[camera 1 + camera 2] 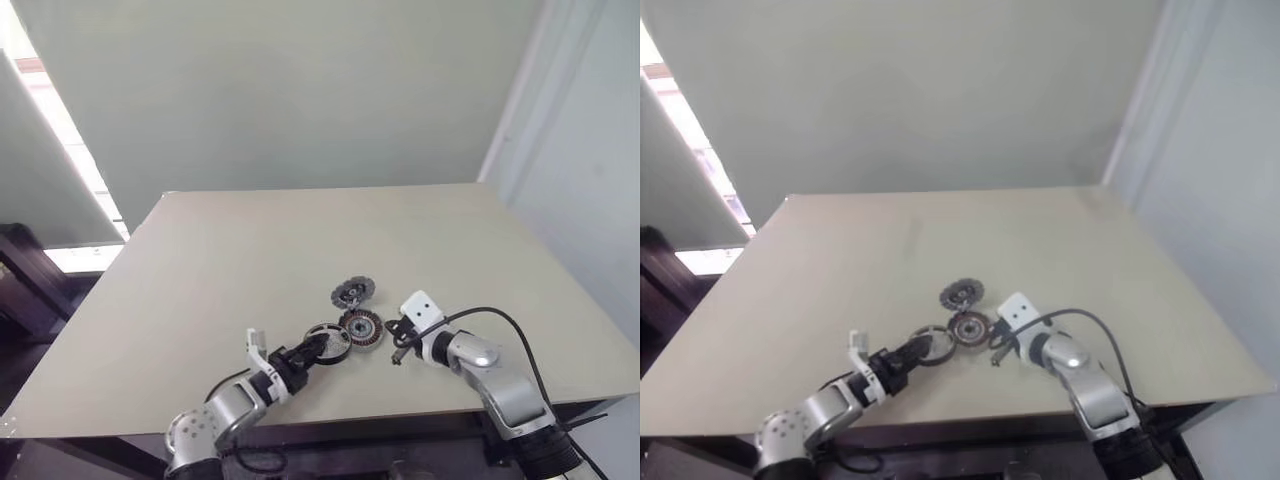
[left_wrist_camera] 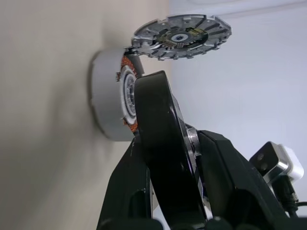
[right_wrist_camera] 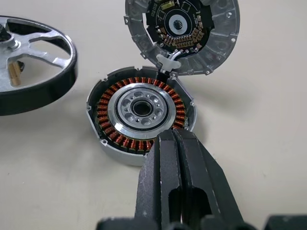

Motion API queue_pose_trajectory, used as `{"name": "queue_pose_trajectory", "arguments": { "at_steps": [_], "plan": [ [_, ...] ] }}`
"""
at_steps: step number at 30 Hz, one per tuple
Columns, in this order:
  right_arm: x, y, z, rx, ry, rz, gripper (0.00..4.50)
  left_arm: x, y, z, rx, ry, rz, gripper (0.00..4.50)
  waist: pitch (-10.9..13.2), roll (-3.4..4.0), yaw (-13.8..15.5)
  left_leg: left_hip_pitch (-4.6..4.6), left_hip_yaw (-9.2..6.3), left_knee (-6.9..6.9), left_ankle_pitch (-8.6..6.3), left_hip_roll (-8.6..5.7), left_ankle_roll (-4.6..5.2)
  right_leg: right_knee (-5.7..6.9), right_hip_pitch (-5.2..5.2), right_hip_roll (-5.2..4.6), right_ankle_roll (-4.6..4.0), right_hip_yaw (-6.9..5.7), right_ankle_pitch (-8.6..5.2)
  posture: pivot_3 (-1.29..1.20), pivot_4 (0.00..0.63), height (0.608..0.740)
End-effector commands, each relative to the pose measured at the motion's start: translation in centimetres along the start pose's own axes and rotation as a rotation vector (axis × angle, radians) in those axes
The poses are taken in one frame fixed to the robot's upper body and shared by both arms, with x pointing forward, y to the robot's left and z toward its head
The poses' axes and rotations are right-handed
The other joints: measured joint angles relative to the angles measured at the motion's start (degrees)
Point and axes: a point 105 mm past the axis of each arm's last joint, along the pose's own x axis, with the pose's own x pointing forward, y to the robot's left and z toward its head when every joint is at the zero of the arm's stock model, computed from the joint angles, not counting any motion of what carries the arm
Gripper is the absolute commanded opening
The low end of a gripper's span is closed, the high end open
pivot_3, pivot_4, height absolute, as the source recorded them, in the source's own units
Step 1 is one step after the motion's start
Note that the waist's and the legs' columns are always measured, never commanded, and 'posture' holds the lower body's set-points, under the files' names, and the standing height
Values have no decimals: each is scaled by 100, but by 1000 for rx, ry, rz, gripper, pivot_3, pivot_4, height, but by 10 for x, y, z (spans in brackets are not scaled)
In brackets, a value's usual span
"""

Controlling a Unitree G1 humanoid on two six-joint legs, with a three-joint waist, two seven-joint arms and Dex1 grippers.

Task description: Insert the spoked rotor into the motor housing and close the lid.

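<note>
On a beige table (image 1: 250, 260), the motor housing (image 3: 141, 112), ringed with copper windings, is set as the landmark; the spoked rotor (image 1: 328, 342) is pinched by its rim in the left gripper (image 1: 312, 350) just beside the housing, while the lid (image 1: 352, 292) lies touching the housing's far edge. The right gripper (image 3: 171, 139), fingers pressed together and empty, is placed at the housing's near edge. The rotor is judged rigid, smooth and slippery, best gripped across its rim.
</note>
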Motion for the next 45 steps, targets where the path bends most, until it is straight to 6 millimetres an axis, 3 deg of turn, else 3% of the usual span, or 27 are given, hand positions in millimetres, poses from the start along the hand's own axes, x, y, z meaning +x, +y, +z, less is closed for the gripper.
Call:
{"name": "queue_pose_trajectory", "arguments": {
  "at_steps": [1, 11, 21, 29, 45],
  "plan": [
    [-7, -4, 13, -24, -38, -19, 0, 19, -20, 7, 25, -12, -88, 1045, 0, 0, 12, -1, 0, 2, 0, -1, 0, 0, 1, 0, 0, 0, 0, 0, 0, 740],
    [-8, -2, 11, -14, -24, -23, 0, 55, -9, -5, 62, 48, -46, 1045, 0, -1, 13, -7, 5, -1, 0, -4, 1, -5, -3, 0, 0, 5, 0, 0, 0, 740],
    [-7, -1, 11, -6, -30, -31, 0, 75, -13, 0, 102, 23, -66, 1045, 0, -1, 13, -8, 5, 1, 0, -5, 1, -5, -3, 0, 2, 5, 1, 0, 0, 740],
    [-7, 0, 12, 0, -36, -37, 0, 93, -11, -8, 107, 42, -53, 1045, 0, -2, 13, -8, 4, 1, 0, -6, 1, -6, -2, 0, 9, 5, 5, 0, 0, 740],
    [-7, -1, 12, 7, -38, -49, 0, 93, 4, 5, 143, -13, 33, 1045, 0, -2, 10, -8, 3, 1, -1, -6, 2, -6, -3, 0, 14, 5, 8, 0, 0, 740]
  ]
}}
